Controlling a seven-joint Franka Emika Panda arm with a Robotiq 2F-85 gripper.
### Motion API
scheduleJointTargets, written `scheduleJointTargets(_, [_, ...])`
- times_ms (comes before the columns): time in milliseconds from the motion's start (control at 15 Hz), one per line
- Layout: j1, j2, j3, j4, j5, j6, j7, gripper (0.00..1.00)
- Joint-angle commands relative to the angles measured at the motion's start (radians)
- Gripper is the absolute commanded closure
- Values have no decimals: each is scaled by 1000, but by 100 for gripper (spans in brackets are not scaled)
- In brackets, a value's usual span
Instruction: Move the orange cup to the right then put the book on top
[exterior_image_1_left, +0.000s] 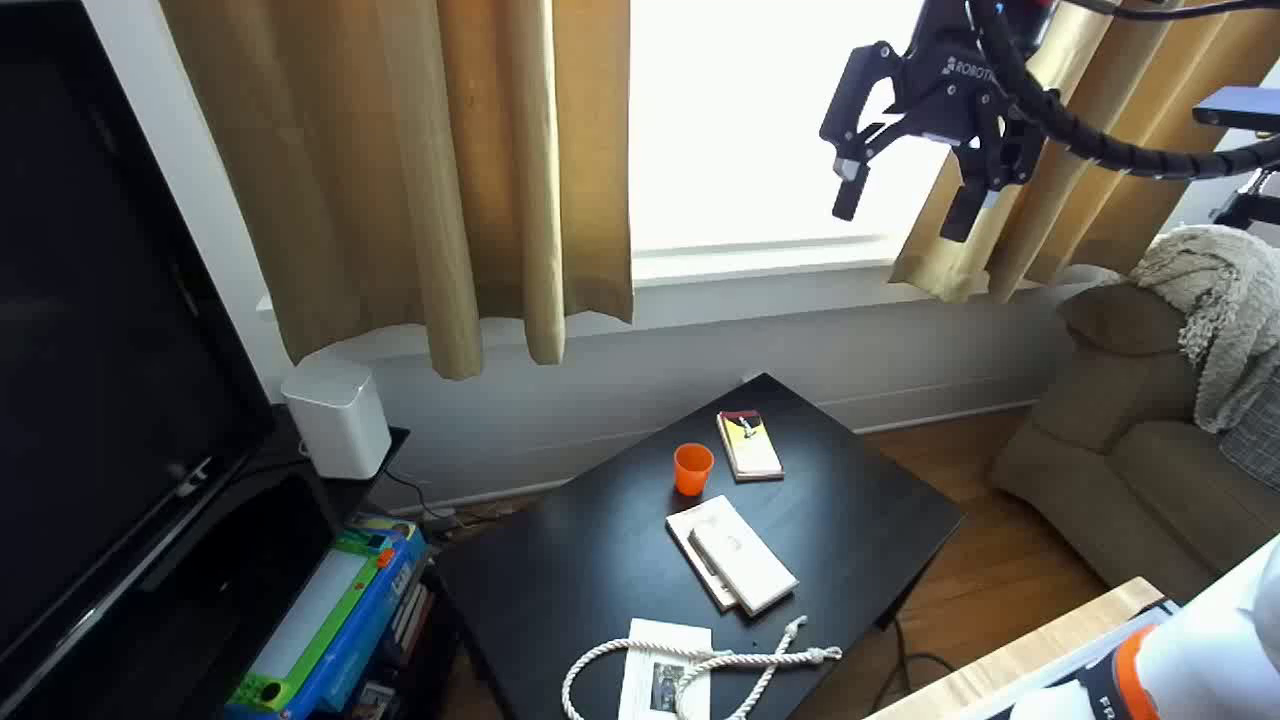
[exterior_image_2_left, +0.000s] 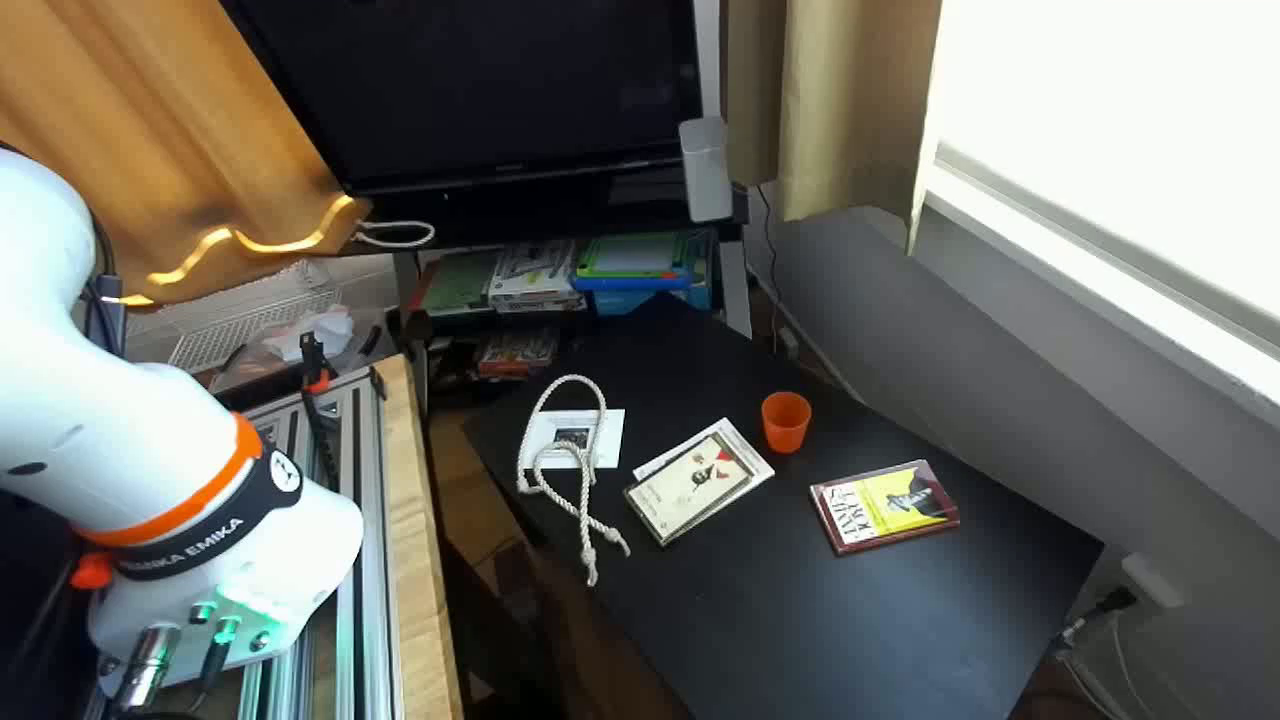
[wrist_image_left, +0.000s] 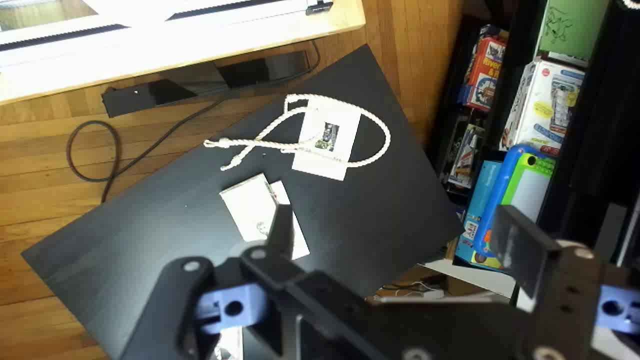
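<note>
gripper (exterior_image_1_left: 903, 214) well above the table (exterior_image_1_left: 560, 570), spread wide, nothing held. out from the robot base (exterior_image_2_left: 220, 560), pale books (exterior_image_2_left: 690, 487) stacked askew; descend clear of their edge. beyond them the orange cup (exterior_image_2_left: 786, 424), upright, near them but apart. judged step: take it first. straddle the rim squarely, squeeze lightly, as its side could buckle. farther, the book (exterior_image_2_left: 885, 507) lies flat, rightward of the cup in both exterior views; a carry that way should clear it or stop short. wall (exterior_image_1_left: 700, 370) behind, likely too tight for a tilted approach.
</note>
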Motion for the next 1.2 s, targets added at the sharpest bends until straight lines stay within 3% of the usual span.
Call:
scheduleJointTargets(0, [-26,-1,17,4,10,-7,-12,0])
scheduleJointTargets(333, [-26,-1,17,4,10,-7,-12,0])
scheduleJointTargets(533, [-73,47,38,-3,-57,94,6,0])
scheduleJointTargets(733, [-111,115,55,-16,-166,255,-11,0])
scheduleJointTargets(933, [-99,227,35,-36,-239,444,-95,0])
scheduleJointTargets(1133, [-68,348,9,-77,-214,710,-173,0])
